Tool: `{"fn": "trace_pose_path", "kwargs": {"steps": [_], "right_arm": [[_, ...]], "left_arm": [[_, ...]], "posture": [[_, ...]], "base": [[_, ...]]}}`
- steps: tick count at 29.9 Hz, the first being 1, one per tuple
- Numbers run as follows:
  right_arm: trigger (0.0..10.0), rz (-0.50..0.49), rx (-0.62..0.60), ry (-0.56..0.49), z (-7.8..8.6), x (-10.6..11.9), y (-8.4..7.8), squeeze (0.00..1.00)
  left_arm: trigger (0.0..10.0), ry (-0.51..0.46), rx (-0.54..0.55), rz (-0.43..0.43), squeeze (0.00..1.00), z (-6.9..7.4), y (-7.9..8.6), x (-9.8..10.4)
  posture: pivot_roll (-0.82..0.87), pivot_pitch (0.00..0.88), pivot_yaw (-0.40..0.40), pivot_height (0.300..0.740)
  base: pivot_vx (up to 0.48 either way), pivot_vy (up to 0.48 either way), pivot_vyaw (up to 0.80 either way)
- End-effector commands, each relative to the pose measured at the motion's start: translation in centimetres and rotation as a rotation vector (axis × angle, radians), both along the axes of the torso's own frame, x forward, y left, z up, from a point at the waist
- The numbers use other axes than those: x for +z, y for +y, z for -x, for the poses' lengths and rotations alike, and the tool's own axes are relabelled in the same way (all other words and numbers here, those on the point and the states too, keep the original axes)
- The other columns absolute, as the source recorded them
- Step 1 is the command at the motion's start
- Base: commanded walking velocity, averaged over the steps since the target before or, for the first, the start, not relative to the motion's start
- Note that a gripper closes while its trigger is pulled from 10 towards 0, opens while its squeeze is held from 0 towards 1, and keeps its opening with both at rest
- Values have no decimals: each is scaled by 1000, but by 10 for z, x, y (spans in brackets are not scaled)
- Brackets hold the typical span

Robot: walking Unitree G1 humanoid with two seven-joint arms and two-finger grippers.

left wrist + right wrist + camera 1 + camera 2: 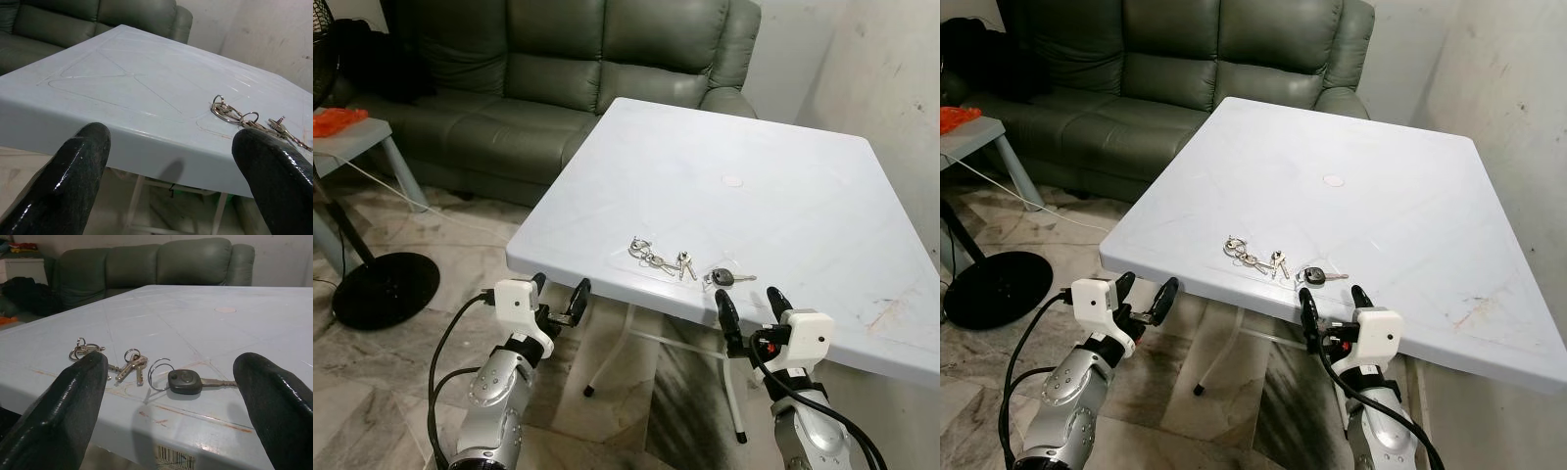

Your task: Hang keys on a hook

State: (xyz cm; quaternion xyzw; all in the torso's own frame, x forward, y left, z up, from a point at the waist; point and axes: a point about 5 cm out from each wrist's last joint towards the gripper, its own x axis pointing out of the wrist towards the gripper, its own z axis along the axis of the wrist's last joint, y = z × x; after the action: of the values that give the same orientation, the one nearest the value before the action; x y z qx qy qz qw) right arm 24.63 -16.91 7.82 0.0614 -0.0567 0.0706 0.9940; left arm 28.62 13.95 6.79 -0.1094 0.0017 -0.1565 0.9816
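A bunch of keys (658,259) on rings lies near the front edge of the white table (734,147). Beside it sits a car key with a black head (724,278) and its own ring. In the right wrist view the black-headed key (185,381) and the silver keys (133,366) lie just ahead of the fingers. My right gripper (749,305) is open, just above the table's front edge in front of the car key. My left gripper (558,294) is open too, just off the table's front left corner, with the key rings (230,112) off to one side.
A green sofa (558,69) stands behind the table. A fan base (382,289) and a small side table (357,137) with an orange thing (337,119) are on the left. A wall (891,69) runs along the right. The floor is marble tile.
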Motion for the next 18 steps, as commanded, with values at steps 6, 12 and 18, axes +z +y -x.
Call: {"fn": "trace_pose_path", "kwargs": {"steps": [6, 12, 18], "right_arm": [[10000, 2, -12, -21, -2, 4, -2, 0], [10000, 1, -12, -22, -2, 5, -2, 0], [10000, 1, -11, -21, -3, 5, -2, 0]], "left_arm": [[10000, 7, 1, -8, 0, -1, 0, -1], [10000, 7, 1, -8, 0, 0, 0, -1], [10000, 6, 2, -9, 0, -1, 0, 0]], "posture": [[13, 0, -64, 740], [13, 0, -63, 740], [15, 0, -66, 740]], "base": [[0, 0, 0], [0, 0, 0], [0, 0, 0]]}}
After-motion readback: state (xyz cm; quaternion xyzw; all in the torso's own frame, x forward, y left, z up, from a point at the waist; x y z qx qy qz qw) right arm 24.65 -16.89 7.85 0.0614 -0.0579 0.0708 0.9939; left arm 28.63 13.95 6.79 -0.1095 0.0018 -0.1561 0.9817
